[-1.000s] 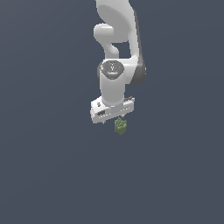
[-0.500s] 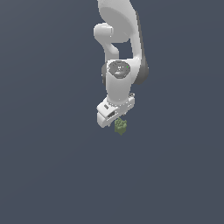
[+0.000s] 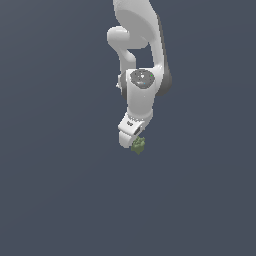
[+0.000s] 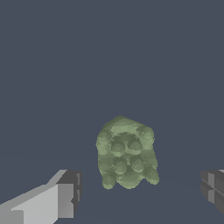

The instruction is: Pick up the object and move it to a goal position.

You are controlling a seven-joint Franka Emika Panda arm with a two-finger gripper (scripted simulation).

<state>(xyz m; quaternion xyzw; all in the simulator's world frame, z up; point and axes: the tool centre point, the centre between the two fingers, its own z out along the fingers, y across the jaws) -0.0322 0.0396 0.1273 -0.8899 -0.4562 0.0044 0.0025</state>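
The object [image 3: 138, 145] is a small lumpy olive-green thing lying on the flat dark grey ground. The white arm hangs straight down over it. My gripper [image 3: 133, 142] is right above the object and partly covers it in the exterior view. In the wrist view the object [image 4: 127, 153] lies between my two fingers, with a clear gap to each. One finger [image 4: 61, 199] is on one side and the other finger [image 4: 213, 186] is at the frame's edge. The gripper [image 4: 140, 189] is open and holds nothing.
The ground is a plain dark grey surface all around. No other objects, containers or edges show in either view.
The hand has turned about its vertical axis, so it now shows narrower in the exterior view, and has come down slightly over the object. The object has not moved.
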